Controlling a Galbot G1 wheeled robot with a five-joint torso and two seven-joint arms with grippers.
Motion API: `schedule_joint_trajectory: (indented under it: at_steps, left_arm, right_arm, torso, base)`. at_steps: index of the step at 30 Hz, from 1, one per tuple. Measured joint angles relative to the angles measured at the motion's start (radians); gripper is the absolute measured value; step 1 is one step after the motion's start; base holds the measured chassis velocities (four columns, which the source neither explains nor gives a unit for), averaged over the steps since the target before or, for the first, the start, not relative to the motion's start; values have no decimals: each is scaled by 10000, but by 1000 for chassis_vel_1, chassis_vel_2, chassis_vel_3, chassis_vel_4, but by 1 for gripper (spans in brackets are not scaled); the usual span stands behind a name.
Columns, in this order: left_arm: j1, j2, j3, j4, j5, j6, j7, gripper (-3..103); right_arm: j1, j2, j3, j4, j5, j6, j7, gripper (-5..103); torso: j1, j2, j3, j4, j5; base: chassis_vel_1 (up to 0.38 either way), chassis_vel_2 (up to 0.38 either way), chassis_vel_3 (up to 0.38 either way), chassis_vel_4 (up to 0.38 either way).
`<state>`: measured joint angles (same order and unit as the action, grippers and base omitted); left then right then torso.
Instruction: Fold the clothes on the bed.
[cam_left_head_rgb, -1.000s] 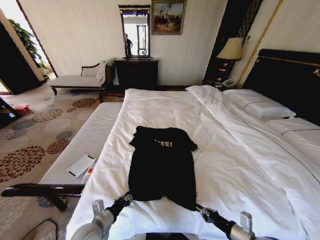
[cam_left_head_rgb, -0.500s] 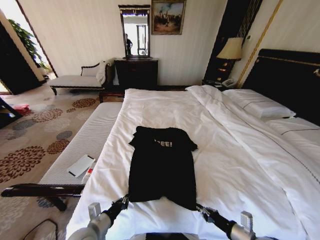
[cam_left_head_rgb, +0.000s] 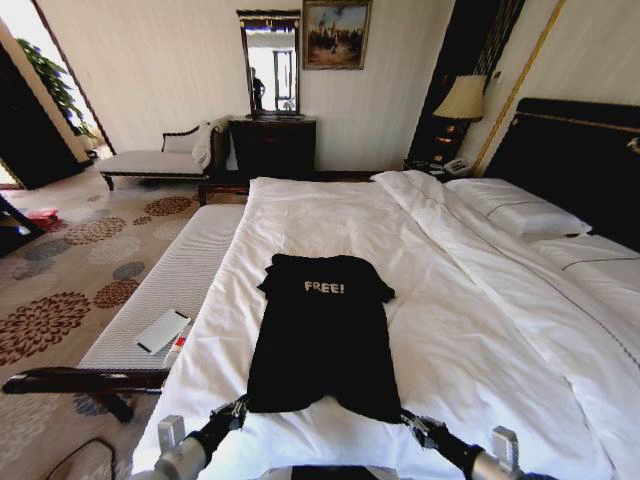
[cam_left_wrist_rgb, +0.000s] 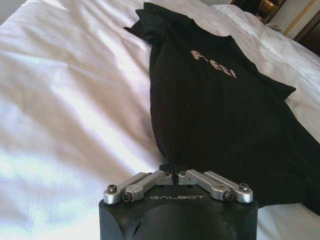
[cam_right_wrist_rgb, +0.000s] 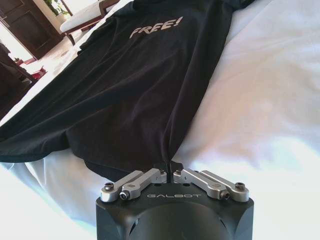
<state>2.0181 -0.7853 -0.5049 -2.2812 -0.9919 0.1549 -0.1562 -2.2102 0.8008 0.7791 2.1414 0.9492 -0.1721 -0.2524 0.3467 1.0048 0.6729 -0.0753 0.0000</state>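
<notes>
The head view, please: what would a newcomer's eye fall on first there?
The black top with white "FREE!" lettering, spread flat on the white bed. At its near hem, the left gripper and right gripper are each shut on a corner.

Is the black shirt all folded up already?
No, the black shirt lies spread flat on the bed, its "FREE!" lettering showing, with the left gripper and right gripper pinching its bottom corners.
</notes>
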Motion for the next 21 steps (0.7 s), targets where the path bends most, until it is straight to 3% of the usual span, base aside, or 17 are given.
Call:
schedule_joint_trajectory:
  at_steps: [6, 21]
  left_arm:
    - [658, 115, -570, -49, -49, -169, 248, 0]
    - [1812, -114, -963, -113, 474, -627, 518, 0]
  right_arm:
    - [-402, 30, 358, 42, -154, 53, 4, 1]
    - [-945, 476, 456, 251, -687, 274, -38, 1]
  torso:
    - [0, 0, 0, 0, 0]
    - [0, 0, 1, 0, 1]
  base:
    - [0, 0, 0, 0]
    - [0, 0, 0, 0]
